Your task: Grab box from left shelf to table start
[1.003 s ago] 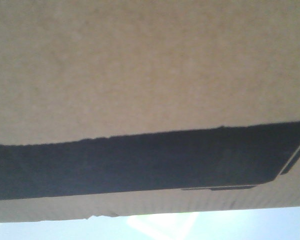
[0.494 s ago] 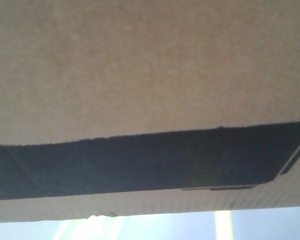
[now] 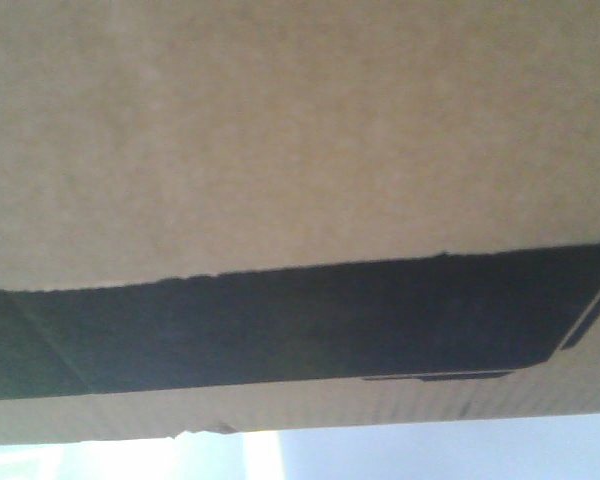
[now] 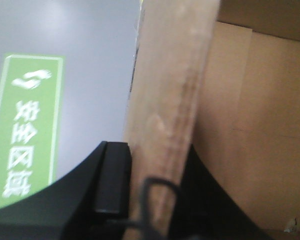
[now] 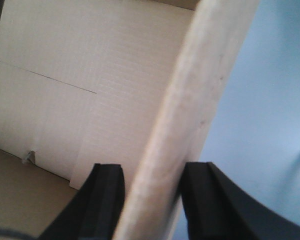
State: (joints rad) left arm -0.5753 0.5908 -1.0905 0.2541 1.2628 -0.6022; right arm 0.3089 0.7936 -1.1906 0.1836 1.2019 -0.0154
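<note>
We see the box (image 3: 280, 140) pressed close against the front camera, its brown corrugated face filling nearly the whole view. Its black panel (image 3: 300, 325) runs as a long band from the left edge to the right, rising slightly toward the right, so the box's long axis lies crosswise to the robot with a small tilt. A thin white outline shows at the panel's right corner. Under the lower edge of the box we see only a pale bluish strip of the background with bright bands of light. From the left wrist, the left gripper (image 4: 157, 192) straddles one upright wall of the box, one black finger outside and one inside, pinching the cardboard between them. The wall's top edge runs away from the camera, up the frame. The open brown interior lies to the right of this wall, and a grey floor with a green sign (image 4: 25, 125) bearing white characters lies to the left. From the right wrist, the right gripper (image 5: 152, 200) likewise clamps the opposite wall between its two dark fingers, with the box interior to the left and a pale blue surface (image 5: 270, 90) to the right.
</note>
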